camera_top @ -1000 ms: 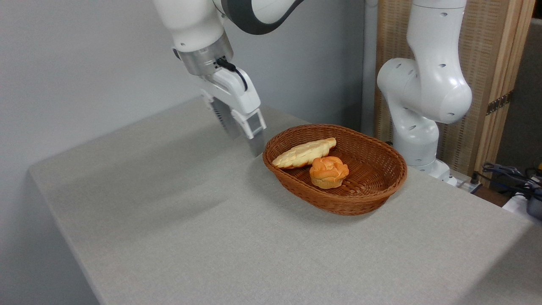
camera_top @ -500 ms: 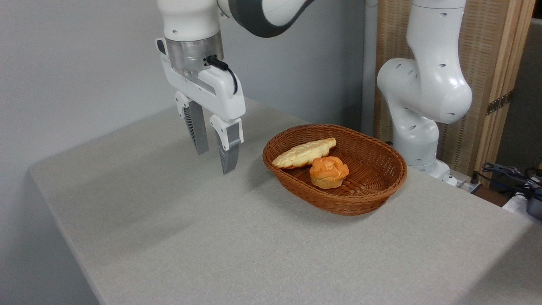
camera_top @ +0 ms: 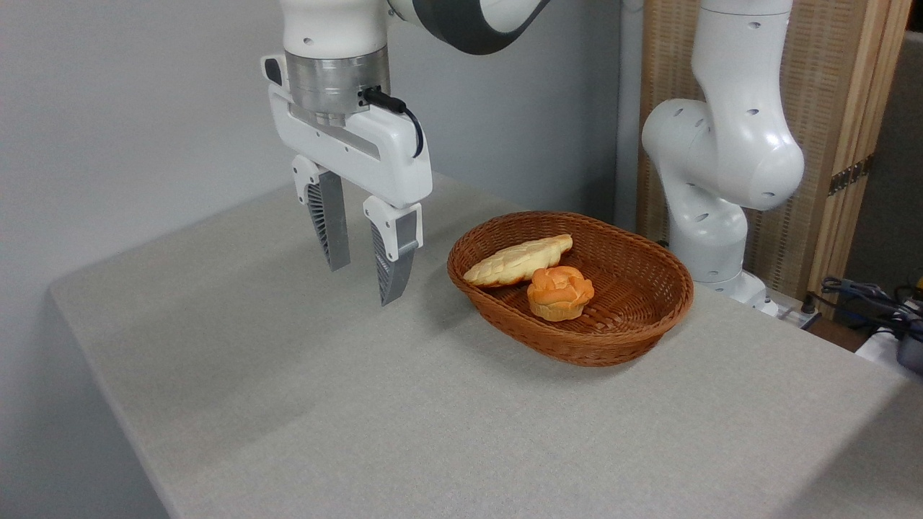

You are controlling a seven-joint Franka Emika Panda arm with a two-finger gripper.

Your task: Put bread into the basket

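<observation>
Bread [camera_top: 518, 260] is lying in the basket [camera_top: 634, 328], touching an orange bun [camera_top: 559, 291]. The gripper [camera_top: 363, 277] is hanging beside it, wide and empty, turned straighter than before.

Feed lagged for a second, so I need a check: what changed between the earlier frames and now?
The gripper swung from a tilted pose beside the basket to vertical, shifting left, fingers apart and empty. Nothing was grasped or released. The bread and orange bun stayed put in the basket.
</observation>
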